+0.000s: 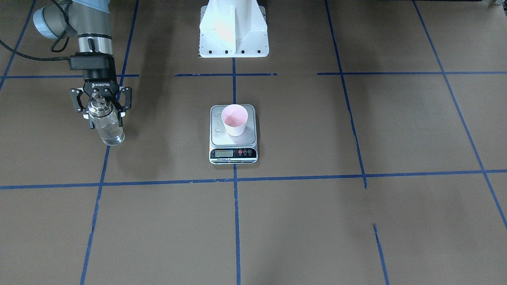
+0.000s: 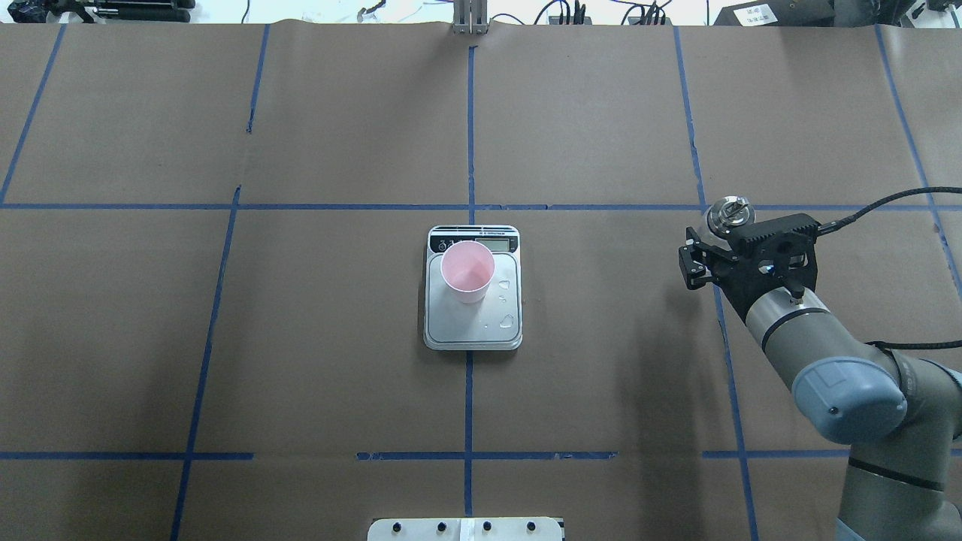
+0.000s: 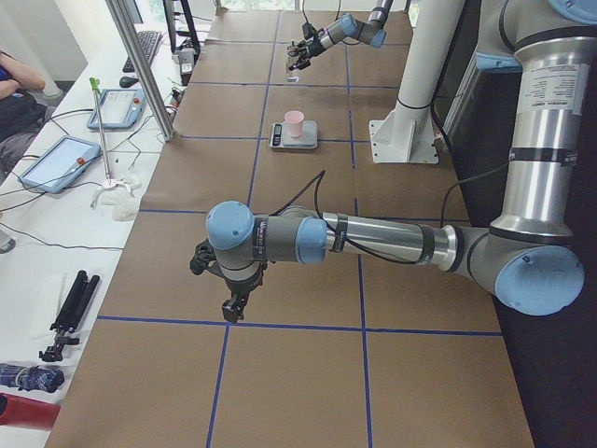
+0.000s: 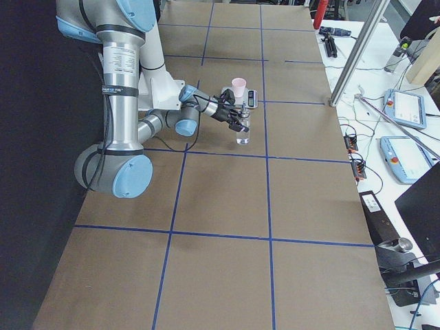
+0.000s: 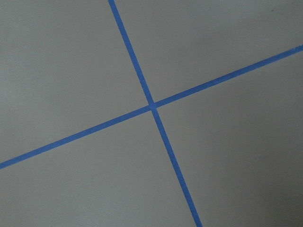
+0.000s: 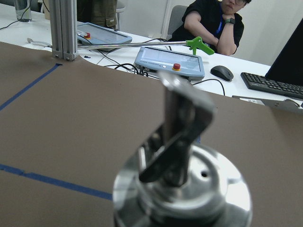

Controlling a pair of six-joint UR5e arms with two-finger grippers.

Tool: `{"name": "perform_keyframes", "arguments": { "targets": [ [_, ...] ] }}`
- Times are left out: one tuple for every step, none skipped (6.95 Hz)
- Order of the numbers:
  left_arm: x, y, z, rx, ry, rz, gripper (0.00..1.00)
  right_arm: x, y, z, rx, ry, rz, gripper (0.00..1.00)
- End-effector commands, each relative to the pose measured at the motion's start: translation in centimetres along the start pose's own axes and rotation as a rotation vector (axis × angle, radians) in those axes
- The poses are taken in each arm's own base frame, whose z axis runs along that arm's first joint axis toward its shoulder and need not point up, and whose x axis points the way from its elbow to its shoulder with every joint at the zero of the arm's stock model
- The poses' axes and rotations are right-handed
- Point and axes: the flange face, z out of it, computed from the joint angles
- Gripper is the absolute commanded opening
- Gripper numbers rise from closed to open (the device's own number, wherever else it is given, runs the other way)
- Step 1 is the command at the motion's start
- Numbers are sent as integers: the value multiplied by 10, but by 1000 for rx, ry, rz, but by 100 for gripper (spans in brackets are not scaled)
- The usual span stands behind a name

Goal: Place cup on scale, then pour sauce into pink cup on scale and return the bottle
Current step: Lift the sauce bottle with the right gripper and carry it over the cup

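Right, from my console the right pincer [image 1: 103, 112] is pinching the bottle [image 1: 107, 126] high up. Its fingers are pressed on either side of the glass just under the metal cap [image 2: 731, 212]. The bottle hangs upright below the wrist, out toward the robot's right side of the table [image 1: 317, 221] and well apart from the scale [image 1: 242, 139]. A little clear liquid [image 1: 112, 137] shows in its lower part. I cannot tell from any camera whether its base touches the brown paper or sits just above it. The right wrist camera is filled by the cap and its spout, blurred and very close. Beyond the table edge it shows a person [image 6: 213, 23] seated at a bench with a tablet [image 6: 170, 59].

The cup [image 1: 234, 119] stands upright on the scale's platform, toward the display end and a touch off centre, with its pink inside facing up. A few clear drops [image 2: 509, 321] lie on the bare metal beside it. The scale itself sits on the middle tape line, display toward the operators' side.

The left pincer [image 3: 229, 297] hangs high over the far left end of the table, nowhere near the scale. Only the side camera catches it, and its fingers stand open. Its wrist camera shows only paper and a crossing of blue tape [image 5: 152, 106].
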Motion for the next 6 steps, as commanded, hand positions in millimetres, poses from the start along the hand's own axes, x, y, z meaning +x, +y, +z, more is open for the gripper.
{"name": "perform_keyframes", "arguments": {
  "targets": [
    [-5, 25, 13, -23, 16, -126, 100, -1, -32, 10, -37, -51, -27, 0],
    [1, 23, 7, 1, 54, -213, 100, 3, -39, 14, -35, -37, -117, 0],
    [3, 21, 6, 3, 54, -213, 100, -11, -62, 15, -18, -65, -149, 0],
    [5, 16, 4, 22, 48, -191, 100, -19, -65, 16, -16, -72, -126, 0],
    [4, 15, 4, 49, 41, -164, 100, -28, -64, 21, -30, -45, -145, 0],
    [4, 15, 4, 52, 41, -160, 100, -61, -68, 22, -50, 11, -202, 0]
  ]
}}
